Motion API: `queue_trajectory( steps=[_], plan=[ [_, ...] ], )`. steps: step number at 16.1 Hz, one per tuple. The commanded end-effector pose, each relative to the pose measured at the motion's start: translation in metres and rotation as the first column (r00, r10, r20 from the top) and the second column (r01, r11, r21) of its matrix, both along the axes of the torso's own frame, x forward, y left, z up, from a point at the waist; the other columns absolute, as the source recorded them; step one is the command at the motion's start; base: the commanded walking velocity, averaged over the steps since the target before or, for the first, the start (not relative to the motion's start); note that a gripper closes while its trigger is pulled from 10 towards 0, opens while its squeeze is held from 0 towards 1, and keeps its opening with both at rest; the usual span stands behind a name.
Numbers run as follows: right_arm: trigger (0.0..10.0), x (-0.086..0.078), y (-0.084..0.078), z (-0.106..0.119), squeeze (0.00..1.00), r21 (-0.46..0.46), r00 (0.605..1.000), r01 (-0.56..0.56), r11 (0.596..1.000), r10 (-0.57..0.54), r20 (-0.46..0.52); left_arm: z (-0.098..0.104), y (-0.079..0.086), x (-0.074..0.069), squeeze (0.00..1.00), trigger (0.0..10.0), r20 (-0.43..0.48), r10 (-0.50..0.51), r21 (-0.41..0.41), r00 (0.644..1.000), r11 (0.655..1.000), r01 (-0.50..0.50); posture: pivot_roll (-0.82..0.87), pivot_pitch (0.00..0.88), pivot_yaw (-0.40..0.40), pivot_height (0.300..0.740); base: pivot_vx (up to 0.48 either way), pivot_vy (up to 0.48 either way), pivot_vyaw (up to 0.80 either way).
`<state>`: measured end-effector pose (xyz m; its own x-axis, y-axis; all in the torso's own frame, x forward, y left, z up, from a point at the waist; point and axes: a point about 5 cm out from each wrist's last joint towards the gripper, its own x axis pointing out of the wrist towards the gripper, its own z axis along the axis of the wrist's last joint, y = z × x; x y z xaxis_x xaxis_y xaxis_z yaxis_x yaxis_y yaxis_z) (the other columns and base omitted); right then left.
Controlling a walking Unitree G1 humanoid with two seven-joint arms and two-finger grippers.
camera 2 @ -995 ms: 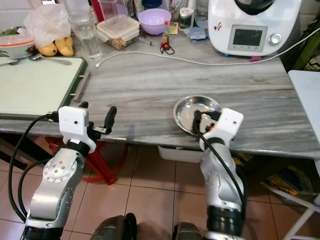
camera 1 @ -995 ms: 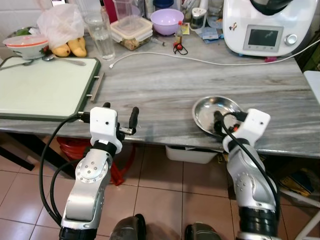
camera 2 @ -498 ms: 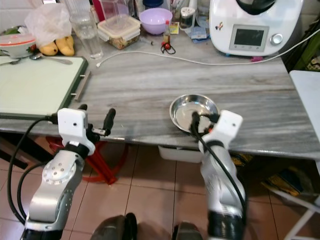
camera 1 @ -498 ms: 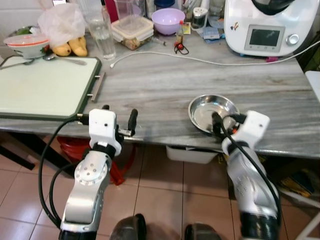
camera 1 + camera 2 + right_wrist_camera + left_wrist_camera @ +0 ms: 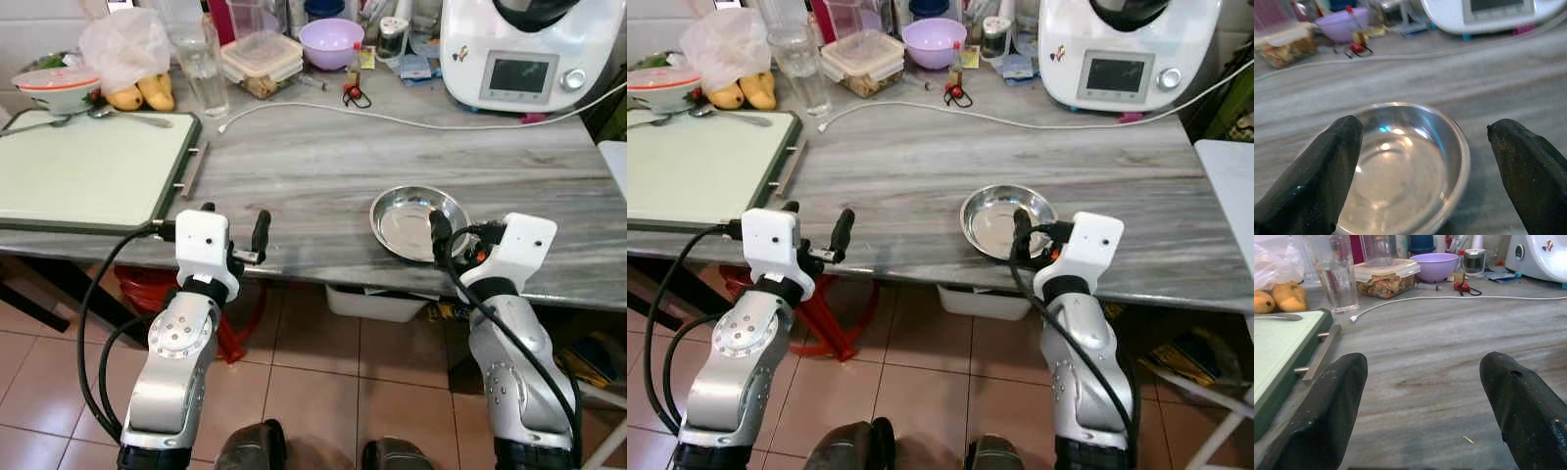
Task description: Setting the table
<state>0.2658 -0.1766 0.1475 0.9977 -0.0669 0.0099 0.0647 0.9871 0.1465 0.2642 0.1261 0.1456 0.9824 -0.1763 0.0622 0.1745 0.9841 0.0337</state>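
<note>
On the grey marbled table [image 5: 323,166] the shallow round steel bowl [image 5: 418,219] sits by the near edge, right gripper [image 5: 1425,166] spread wide just short of it, left gripper [image 5: 1425,396] open and idle — a clumsy nudge could slide it off.

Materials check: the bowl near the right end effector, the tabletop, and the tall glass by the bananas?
Bowl: looks like polished stainless steel, with mirror-like highlights and a thin rim. Tabletop: grey streaked surface, marble-look stone or laminate; the pictures cannot settle which. Tall glass: clear, see-through walls, likely glass, possibly hard plastic. The open right end effector faces the bowl without touching it.
</note>
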Motion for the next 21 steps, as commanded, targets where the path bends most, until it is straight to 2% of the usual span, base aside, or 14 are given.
queue_trajectory(
  steps=[1, 4, 5, 10, 15, 17, 18, 20, 21],
  plan=[
    [10.0, -0.003, 0.004, 0.005, 0.00, -0.030, 0.999, -0.027, 0.999, 0.028, 0.032, -0.003, 0.003, -0.001, 0.00, 10.0, -0.013, 0.019, 0.011, 1.000, 1.000, -0.019, -0.03, 0.070, 0.061, 0.740, 0.000, 0.000, 0.00],
    [10.0, -0.008, 0.012, 0.002, 0.00, -0.103, 0.997, -0.062, 0.993, 0.067, 0.046, -0.001, 0.004, 0.002, 0.00, 10.0, -0.008, 0.021, 0.015, 1.000, 1.000, -0.021, -0.02, 0.063, 0.054, 0.740, -0.199, 0.000, 0.00],
    [10.0, -0.011, 0.016, 0.001, 0.00, -0.168, 0.995, -0.069, 0.983, 0.079, 0.058, 0.000, 0.006, 0.004, 0.00, 10.0, -0.002, 0.031, 0.014, 1.000, 0.999, -0.031, -0.02, 0.060, 0.051, 0.740, -0.315, 0.000, 0.00],
    [10.0, -0.010, 0.011, 0.003, 0.00, -0.219, 0.994, -0.042, 0.975, 0.064, 0.094, -0.008, 0.005, -0.001, 0.00, 10.0, -0.032, 0.023, 0.011, 0.999, 1.000, -0.022, -0.03, 0.032, 0.061, 0.740, -0.322, 0.000, 0.00],
    [10.0, -0.007, 0.012, 0.000, 0.00, -0.214, 0.996, -0.009, 0.977, 0.027, 0.086, -0.007, 0.003, 0.001, 0.00, 10.0, -0.031, 0.008, 0.010, 0.999, 1.000, -0.008, -0.02, 0.039, 0.060, 0.740, -0.322, 0.000, 0.00],
    [10.0, -0.007, 0.015, -0.003, 0.00, -0.193, 0.996, -0.032, 0.981, 0.048, 0.081, -0.008, 0.003, 0.001, 0.00, 10.0, -0.032, 0.006, 0.008, 0.999, 1.000, -0.005, -0.03, 0.040, 0.061, 0.740, -0.311, 0.000, 0.00],
    [10.0, -0.006, 0.016, -0.005, 0.00, -0.132, 0.996, -0.049, 0.990, 0.058, 0.067, -0.009, 0.001, 0.000, 0.00, 10.0, -0.039, -0.001, 0.008, 0.999, 1.000, 0.002, -0.03, 0.048, 0.061, 0.740, -0.300, 0.000, 0.00],
    [10.0, -0.005, 0.014, -0.003, 0.00, -0.102, 0.997, -0.021, 0.995, 0.029, 0.075, -0.009, 0.001, -0.001, 0.00, 10.0, -0.040, -0.006, 0.010, 0.999, 1.000, 0.007, -0.03, 0.058, 0.062, 0.740, -0.292, 0.000, 0.00],
    [10.0, -0.002, 0.012, -0.002, 0.00, -0.139, 0.997, -0.010, 0.990, 0.020, 0.071, -0.008, 0.001, 0.000, 0.00, 10.0, -0.037, -0.005, 0.009, 0.999, 1.000, 0.005, -0.03, 0.061, 0.059, 0.740, -0.289, 0.000, 0.00]
  ],
)
